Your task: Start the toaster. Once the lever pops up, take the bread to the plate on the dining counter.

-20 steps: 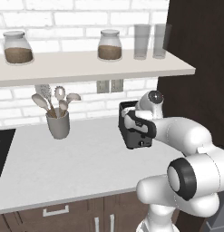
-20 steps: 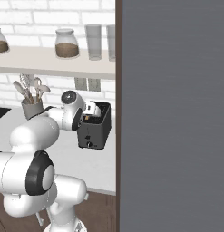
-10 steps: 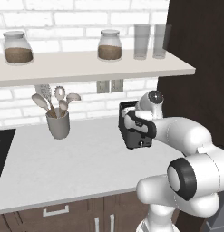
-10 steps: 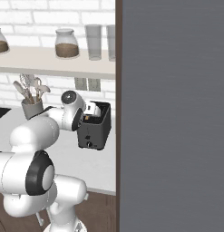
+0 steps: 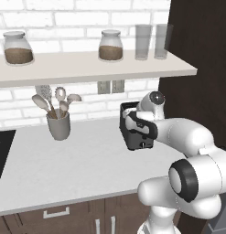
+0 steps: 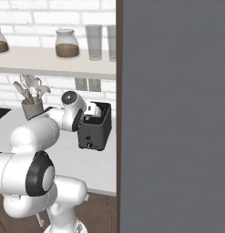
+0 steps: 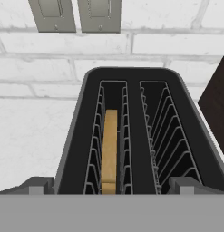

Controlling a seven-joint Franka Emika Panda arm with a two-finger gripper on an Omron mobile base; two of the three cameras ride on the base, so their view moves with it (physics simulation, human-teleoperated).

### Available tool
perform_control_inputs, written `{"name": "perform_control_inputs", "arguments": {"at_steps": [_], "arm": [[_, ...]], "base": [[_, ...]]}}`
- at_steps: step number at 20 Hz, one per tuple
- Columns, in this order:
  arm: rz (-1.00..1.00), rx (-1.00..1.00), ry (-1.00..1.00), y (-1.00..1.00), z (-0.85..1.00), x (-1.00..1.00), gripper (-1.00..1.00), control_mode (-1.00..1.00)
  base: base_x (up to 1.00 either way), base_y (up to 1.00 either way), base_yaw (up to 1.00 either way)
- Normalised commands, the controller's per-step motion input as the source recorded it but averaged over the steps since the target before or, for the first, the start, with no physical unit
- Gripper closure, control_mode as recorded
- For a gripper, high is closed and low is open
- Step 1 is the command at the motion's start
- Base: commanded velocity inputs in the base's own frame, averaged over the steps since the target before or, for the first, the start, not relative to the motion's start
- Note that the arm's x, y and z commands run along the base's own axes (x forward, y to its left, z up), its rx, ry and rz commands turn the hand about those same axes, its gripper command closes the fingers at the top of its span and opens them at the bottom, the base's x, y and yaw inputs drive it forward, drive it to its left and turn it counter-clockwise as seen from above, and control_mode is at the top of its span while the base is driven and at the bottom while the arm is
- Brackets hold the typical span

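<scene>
Claw [image 7: 111, 183] spread wide, its tips hovering just above the toaster [image 7: 131, 131], gripping nothing. No brand or writing is readable anywhere. The toaster is black and boxy, with wire racks in two slots, standing on the white surface [image 5: 64, 169] by the brick wall. The bread [image 7: 109, 152], golden-brown, stands in one slot.
</scene>
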Motion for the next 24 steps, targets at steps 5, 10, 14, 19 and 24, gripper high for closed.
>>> {"name": "perform_control_inputs", "arguments": {"at_steps": [5, 10, 14, 19, 24], "arm": [[0.00, 0.00, 0.00, 0.00, 0.00, 0.00, -1.00, -1.00], [0.00, 0.00, 0.00, 0.00, 0.00, 0.00, -1.00, -1.00], [0.00, 0.00, 0.00, 0.00, 0.00, 0.00, -1.00, -1.00], [0.00, 0.00, 0.00, 0.00, 0.00, 0.00, -1.00, -1.00], [0.00, 0.00, 0.00, 0.00, 0.00, 0.00, -1.00, -1.00]], "base": [[0.00, 0.00, 0.00], [0.00, 0.00, 0.00], [0.00, 0.00, 0.00], [0.00, 0.00, 0.00], [0.00, 0.00, 0.00]]}}
